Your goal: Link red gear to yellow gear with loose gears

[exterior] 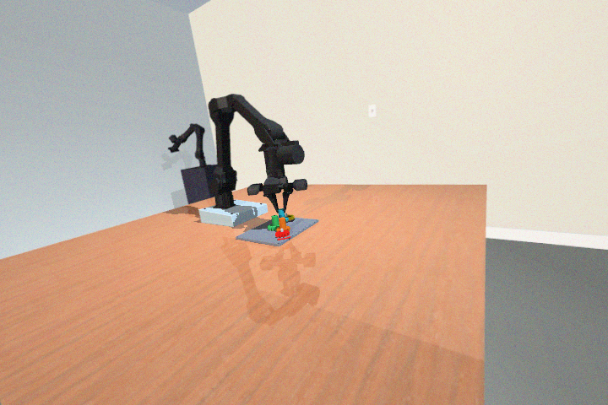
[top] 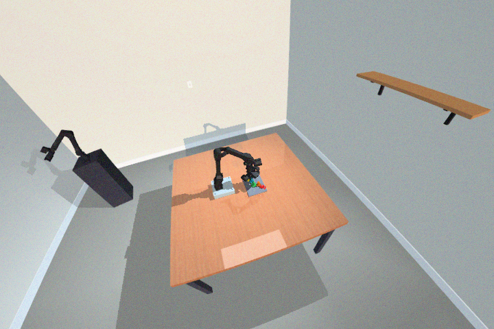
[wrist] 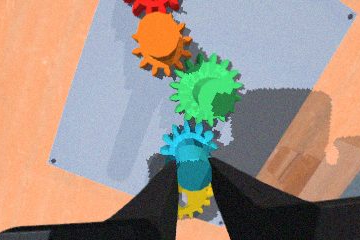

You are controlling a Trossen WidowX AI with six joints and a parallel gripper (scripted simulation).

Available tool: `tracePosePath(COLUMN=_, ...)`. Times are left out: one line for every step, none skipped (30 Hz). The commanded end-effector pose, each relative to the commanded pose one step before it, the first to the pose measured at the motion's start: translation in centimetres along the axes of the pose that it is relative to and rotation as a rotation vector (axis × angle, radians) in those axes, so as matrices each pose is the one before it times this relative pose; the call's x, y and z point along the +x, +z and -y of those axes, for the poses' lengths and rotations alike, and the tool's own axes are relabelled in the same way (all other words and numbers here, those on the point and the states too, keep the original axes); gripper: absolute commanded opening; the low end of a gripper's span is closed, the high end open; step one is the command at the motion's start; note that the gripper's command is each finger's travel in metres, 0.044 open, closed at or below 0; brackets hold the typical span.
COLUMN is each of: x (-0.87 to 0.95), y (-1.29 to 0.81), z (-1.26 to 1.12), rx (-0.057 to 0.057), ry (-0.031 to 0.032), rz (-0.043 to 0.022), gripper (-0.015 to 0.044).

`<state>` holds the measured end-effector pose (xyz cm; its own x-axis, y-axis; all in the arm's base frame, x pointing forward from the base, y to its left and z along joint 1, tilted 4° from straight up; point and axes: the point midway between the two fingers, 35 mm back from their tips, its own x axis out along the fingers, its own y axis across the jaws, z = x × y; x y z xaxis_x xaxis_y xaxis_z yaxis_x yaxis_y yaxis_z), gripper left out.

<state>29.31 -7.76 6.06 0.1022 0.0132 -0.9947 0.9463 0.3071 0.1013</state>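
Note:
My gripper (exterior: 280,210) (wrist: 192,165) is shut on the knob of the cyan gear (wrist: 189,142), which is low over the board (top: 256,192) (exterior: 257,236) (wrist: 288,40), between the green and yellow gears. I cannot tell whether it sits flat or on a peg. The green gear (exterior: 274,222) (wrist: 200,92) and the orange gear (exterior: 282,222) (wrist: 158,35) stand on the board, next to each other. The red gear (exterior: 281,234) (wrist: 155,6) is beside the orange one, cut off by the wrist view's top edge. The yellow gear (exterior: 291,218) (wrist: 197,204) is partly hidden by the cyan gear and fingers; its stripe is hidden.
The arm's pale base block (top: 223,187) (exterior: 233,215) stands on the wooden table (top: 216,232) (exterior: 219,310) beside the board. The knobs of the green and orange gears stand up close to the fingers. A second arm on a dark pedestal (top: 103,178) is away from the table.

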Motion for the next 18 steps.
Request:
tracePosePath(x=0.104, y=0.026, z=0.003, rx=0.0486, ry=0.00080, rz=-0.00219, gripper=0.0000)
tracePosePath(x=0.008, y=0.004, z=-0.010, rx=-0.0074, ry=0.00001, rz=0.00000, gripper=0.0000)
tracePosePath(x=0.006, y=0.002, z=-0.014, rx=-0.0125, ry=0.00002, rz=0.00000, gripper=0.0000)
tracePosePath(x=0.004, y=-0.001, z=-0.012, rx=-0.0133, ry=0.00001, rz=0.00000, gripper=0.0000)
tracePosePath(x=0.004, y=-0.004, z=-0.013, rx=-0.0166, ry=0.00002, rz=0.00000, gripper=0.0000)
tracePosePath(x=0.005, y=-0.008, z=-0.013, rx=-0.0213, ry=0.00002, rz=-0.00001, gripper=0.0000)
tracePosePath(x=0.003, y=-0.009, z=-0.009, rx=-0.0207, ry=0.00001, rz=-0.00001, gripper=0.0000)
tracePosePath(x=0.003, y=-0.011, z=-0.007, rx=-0.0223, ry=0.00001, rz=-0.00001, gripper=0.0000)
tracePosePath(x=0.004, y=-0.013, z=-0.005, rx=-0.0254, ry=0.00001, rz=-0.00001, gripper=0.0000)
tracePosePath(x=0.004, y=-0.015, z=-0.002, rx=-0.0285, ry=0.00001, rz=-0.00001, gripper=0.0000)
tracePosePath(x=0.003, y=-0.013, z=0.001, rx=-0.0252, ry=0.00000, rz=-0.00001, gripper=0.0000)
tracePosePath(x=0.002, y=-0.013, z=0.004, rx=-0.0254, ry=0.00000, rz=-0.00001, gripper=0.0000)
tracePosePath(x=0.003, y=-0.012, z=0.007, rx=-0.0265, ry=0.00000, rz=-0.00001, gripper=0.0000)
tracePosePath(x=0.004, y=-0.011, z=0.010, rx=-0.0274, ry=-0.00001, rz=-0.00001, gripper=0.0000)
tracePosePath(x=0.003, y=-0.009, z=0.012, rx=-0.0277, ry=-0.00001, rz=0.00000, gripper=0.0000)
tracePosePath(x=0.014, y=-0.006, z=0.014, rx=-0.0274, ry=-0.00001, rz=0.00000, gripper=0.0000)
tracePosePath(x=0.022, y=-0.003, z=0.015, rx=-0.0265, ry=-0.00001, rz=0.00000, gripper=0.0000)
tracePosePath(x=0.029, y=0.000, z=0.015, rx=-0.0251, ry=-0.00001, rz=0.00000, gripper=0.0000)
